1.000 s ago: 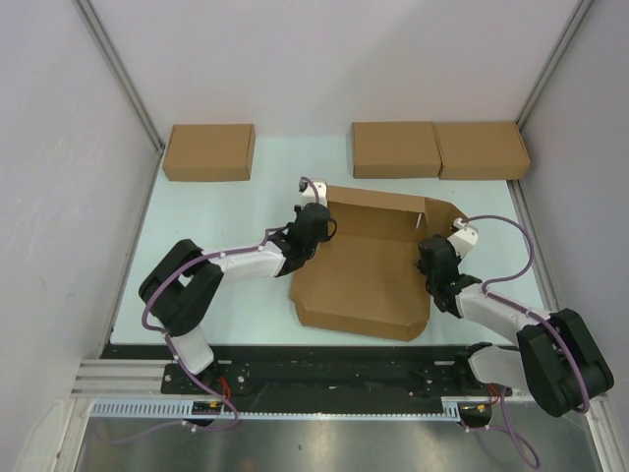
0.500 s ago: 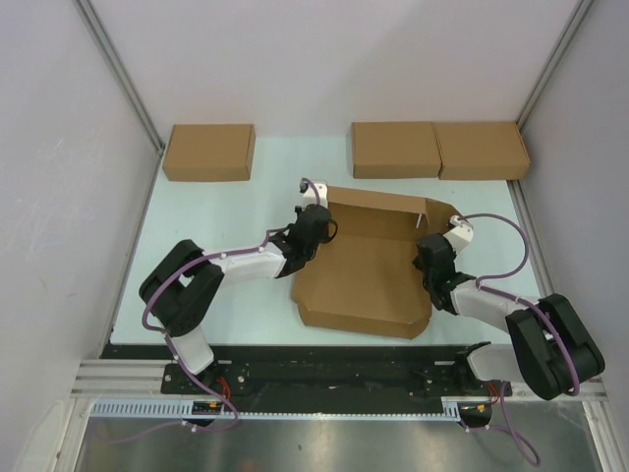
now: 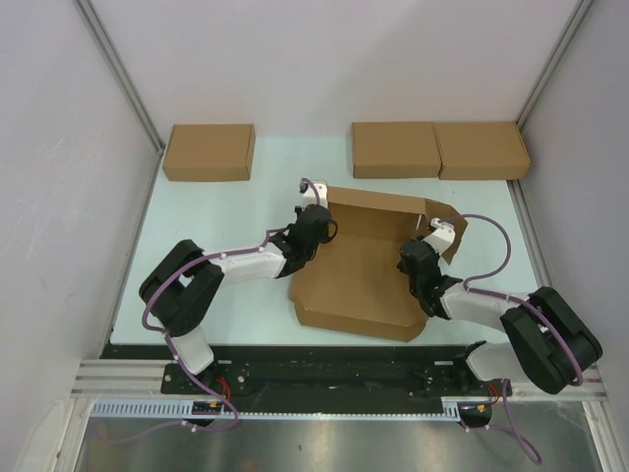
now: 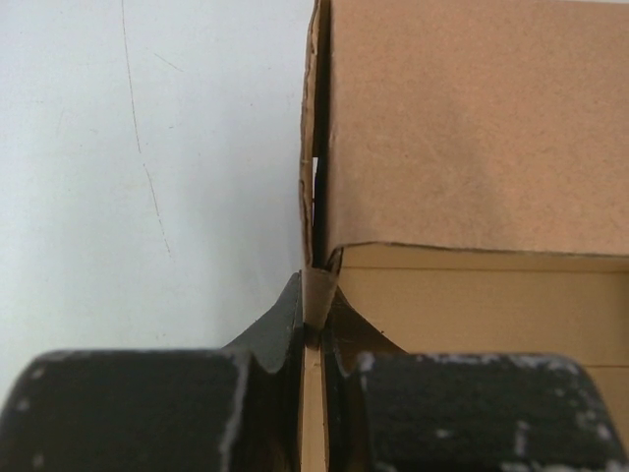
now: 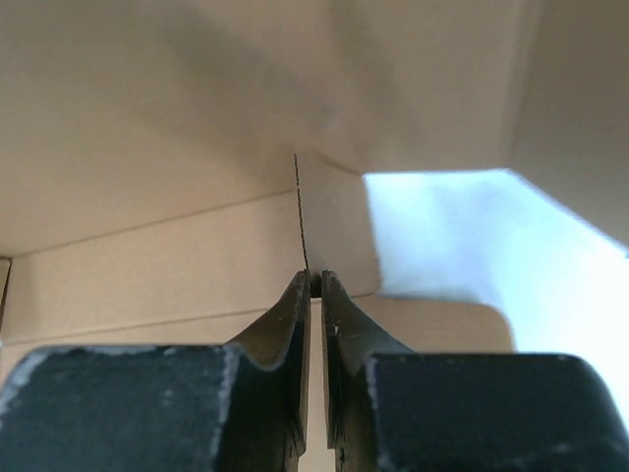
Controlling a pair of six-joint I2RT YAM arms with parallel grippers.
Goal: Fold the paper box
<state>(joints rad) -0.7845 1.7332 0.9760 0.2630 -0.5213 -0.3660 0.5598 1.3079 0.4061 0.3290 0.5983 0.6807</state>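
The paper box (image 3: 359, 280) lies in the middle of the table as a big brown die-cut sheet, with its back wall raised. My left gripper (image 3: 320, 214) is shut on the left end of the sheet's raised back wall. In the left wrist view the cardboard edge is pinched between the jaws (image 4: 316, 313), beside the box's back corner (image 4: 472, 128). My right gripper (image 3: 423, 246) sits over the right side of the sheet. In the right wrist view it (image 5: 314, 285) is shut on a thin upright cardboard flap (image 5: 334, 221).
Three smaller closed brown boxes stand along the back edge: one at the left (image 3: 208, 151) and two side by side at the right (image 3: 395, 148) (image 3: 482, 149). Grey walls close in the pale table (image 3: 226, 206) on both sides.
My right gripper has moved left, in over the sheet, and has closed on the right flap. The left gripper has kept its grip and place.
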